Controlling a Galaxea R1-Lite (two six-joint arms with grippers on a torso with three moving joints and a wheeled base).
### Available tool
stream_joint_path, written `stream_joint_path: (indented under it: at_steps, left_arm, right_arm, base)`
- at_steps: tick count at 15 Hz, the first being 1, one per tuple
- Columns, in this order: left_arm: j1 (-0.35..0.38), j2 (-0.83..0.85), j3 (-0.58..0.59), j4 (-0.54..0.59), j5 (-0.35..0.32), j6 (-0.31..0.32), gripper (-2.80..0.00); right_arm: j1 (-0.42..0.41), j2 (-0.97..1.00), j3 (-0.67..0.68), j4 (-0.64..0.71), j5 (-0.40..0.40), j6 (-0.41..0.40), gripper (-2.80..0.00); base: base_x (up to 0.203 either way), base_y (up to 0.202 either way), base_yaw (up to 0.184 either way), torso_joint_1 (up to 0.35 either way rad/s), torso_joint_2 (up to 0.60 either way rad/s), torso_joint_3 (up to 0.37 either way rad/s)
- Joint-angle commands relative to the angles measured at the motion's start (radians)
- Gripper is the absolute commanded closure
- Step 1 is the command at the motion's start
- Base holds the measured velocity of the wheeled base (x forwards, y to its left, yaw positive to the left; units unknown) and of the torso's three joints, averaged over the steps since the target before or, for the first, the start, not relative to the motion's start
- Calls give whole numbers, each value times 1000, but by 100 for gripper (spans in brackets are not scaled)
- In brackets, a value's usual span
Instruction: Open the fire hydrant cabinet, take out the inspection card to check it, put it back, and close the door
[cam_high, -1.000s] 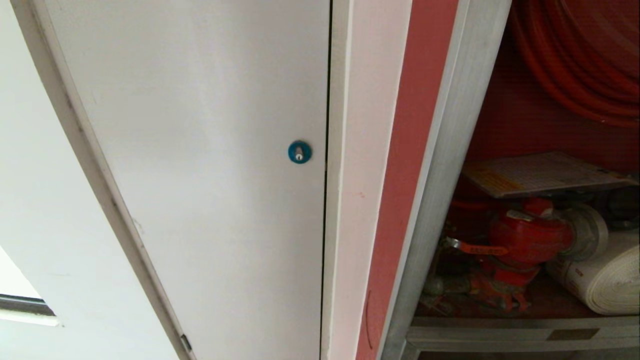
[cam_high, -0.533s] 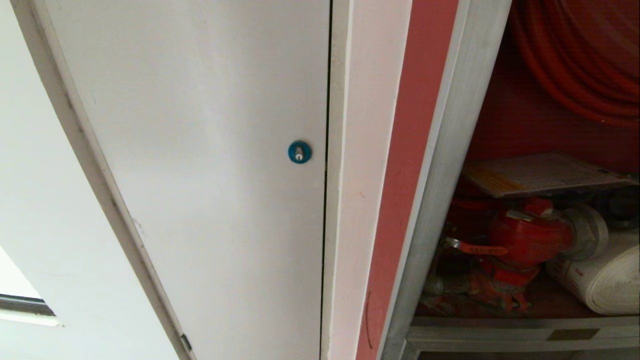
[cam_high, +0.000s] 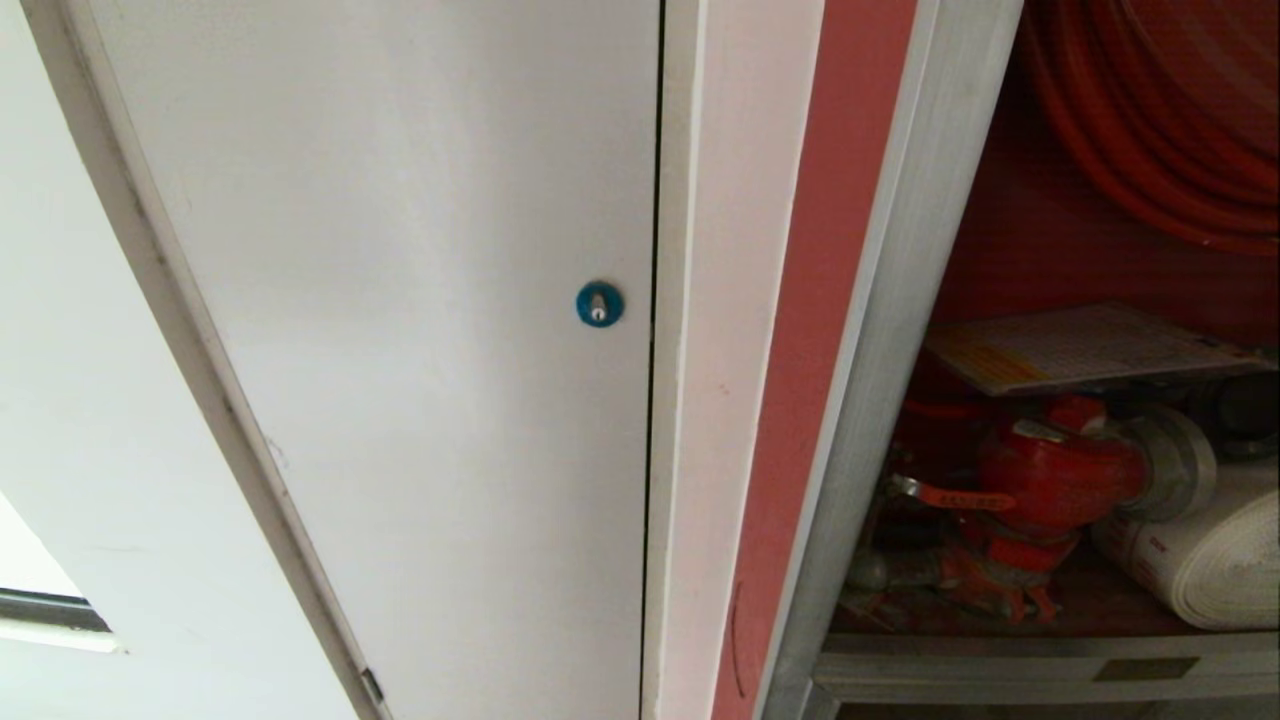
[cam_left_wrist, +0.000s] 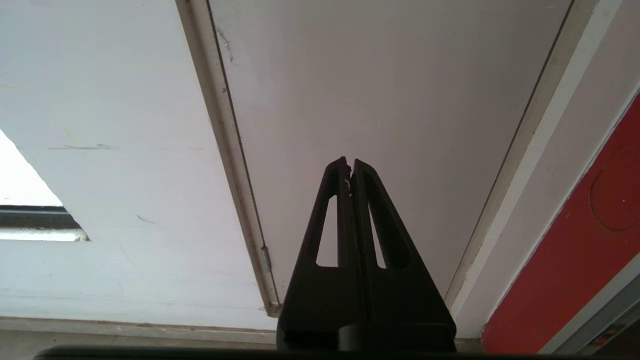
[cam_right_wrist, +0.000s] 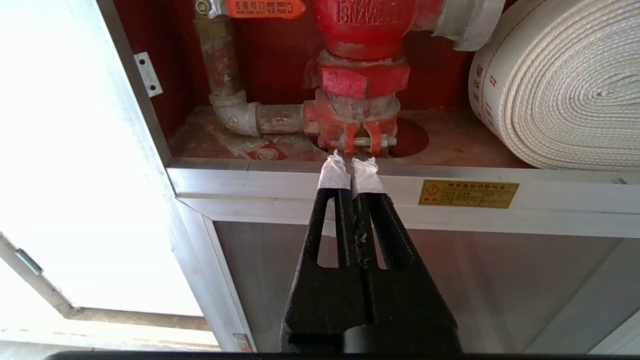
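Observation:
The fire hydrant cabinet (cam_high: 880, 300) stands open at the right of the head view, silver-framed with a red interior. Inside, the inspection card (cam_high: 1085, 347) lies flat above the red valve (cam_high: 1060, 470), its yellow-orange band toward the frame. Its door is out of view. My right gripper (cam_right_wrist: 352, 161) is shut and empty, its white-taped tips in front of the cabinet's silver lower rail (cam_right_wrist: 280, 182), below the valve (cam_right_wrist: 362, 75). My left gripper (cam_left_wrist: 349, 162) is shut and empty, facing the plain white panel (cam_left_wrist: 380, 100). Neither arm shows in the head view.
A plain white panel (cam_high: 400, 300) with a blue round lock (cam_high: 599, 303) fills the left of the head view. A white rolled hose (cam_right_wrist: 565, 85) lies right of the valve, a red hose reel (cam_high: 1170, 120) hangs above. A dark glass lower panel (cam_right_wrist: 475, 280) sits under a yellow label (cam_right_wrist: 468, 194).

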Motion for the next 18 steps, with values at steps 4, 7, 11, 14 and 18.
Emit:
stream_joint_path:
  at_steps: [4, 7, 11, 14, 18]
  left_arm:
    - [0, 1, 0, 0, 0, 1, 0]
    - [0, 0, 0, 0, 0, 1, 0]
    - [0, 1, 0, 0, 0, 0, 0]
    - [0, 1, 0, 0, 0, 0, 0]
    - [0, 1, 0, 0, 0, 0, 0]
  right_arm:
    - [0, 0, 3, 0, 1, 0, 0]
    - [0, 0, 3, 0, 1, 0, 0]
    - [0, 0, 3, 0, 1, 0, 0]
    - [0, 0, 3, 0, 1, 0, 0]
    - [0, 0, 3, 0, 1, 0, 0]
  base:
    - [0, 0, 0, 0, 0, 0]
    - [0, 0, 0, 0, 0, 0]
    - [0, 0, 0, 0, 0, 0]
    - [0, 0, 0, 0, 0, 0]
    - [0, 0, 0, 0, 0, 0]
